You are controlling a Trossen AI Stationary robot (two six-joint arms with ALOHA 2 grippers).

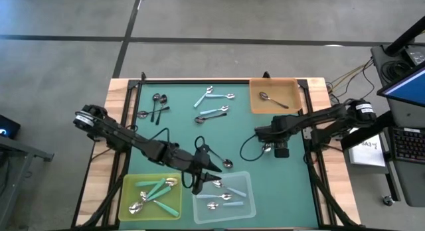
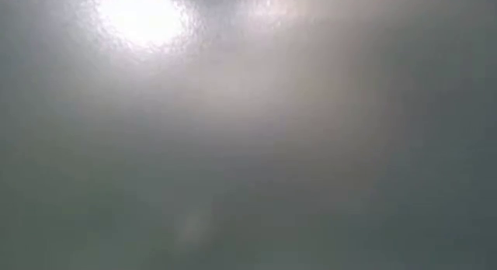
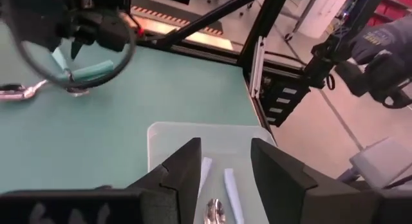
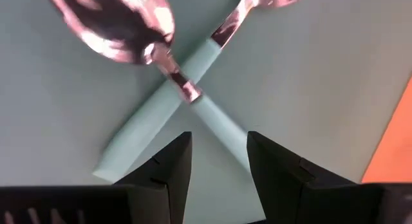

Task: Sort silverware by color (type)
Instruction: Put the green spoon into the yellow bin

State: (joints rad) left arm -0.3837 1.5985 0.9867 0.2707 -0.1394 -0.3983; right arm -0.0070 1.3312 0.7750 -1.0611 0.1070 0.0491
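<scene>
My left gripper [image 1: 206,179] [image 3: 225,169] hovers open over the clear tray [image 1: 247,206], where light-blue-handled spoons [image 3: 230,188] lie. My right gripper [image 1: 271,143] [image 4: 219,153] points down, open, just above two crossed spoons with pale blue-green handles [image 4: 161,118] lying on the green mat; its fingers touch neither. The yellow tray [image 1: 127,184] holds teal-handled spoons [image 1: 158,190]. The orange tray [image 1: 292,88] holds one black-handled spoon [image 1: 271,100]. More spoons lie loose on the mat: black-handled ones [image 1: 158,106] and light-blue ones [image 1: 212,113]. The low view shows only glare.
A black-handled spoon [image 1: 218,158] lies on the mat beside my left gripper. Black frame rails [image 1: 219,81] edge the mat. In the left wrist view, a person's gloved hand [image 3: 380,47] shows beyond the table. Bare mat lies in the middle [image 1: 179,128].
</scene>
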